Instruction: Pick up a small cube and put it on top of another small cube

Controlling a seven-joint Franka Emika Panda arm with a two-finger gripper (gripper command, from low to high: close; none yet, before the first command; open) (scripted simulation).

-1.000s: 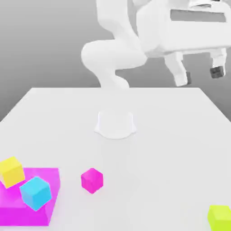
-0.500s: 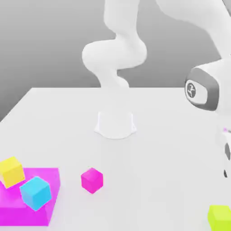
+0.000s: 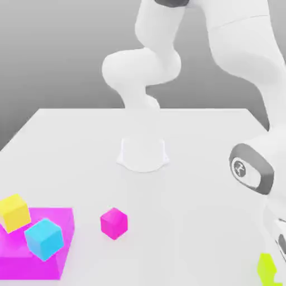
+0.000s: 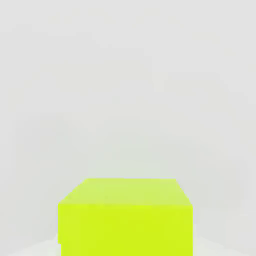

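The small lime yellow-green cube (image 3: 267,267) sits on the white table at the near corner on the exterior view's right, half hidden behind my lowered hand. The hand view has the same lime cube (image 4: 125,217) very close, directly under the hand. My gripper (image 3: 279,251) is down at this cube and shut on it. The small magenta-pink cube (image 3: 114,223) rests on the table well off toward the exterior view's left, with nothing on it.
A large flat magenta block (image 3: 62,219) lies at the near corner on the exterior view's left. A cyan cube (image 3: 43,238) and a yellow cube (image 3: 14,212) rest on it. The arm's round base (image 3: 143,153) stands mid-table, its links arching over the right side.
The arm swung down from high above the table on the exterior view's right to the lime cube. The gripper went from open to shut. The other cubes have not moved.
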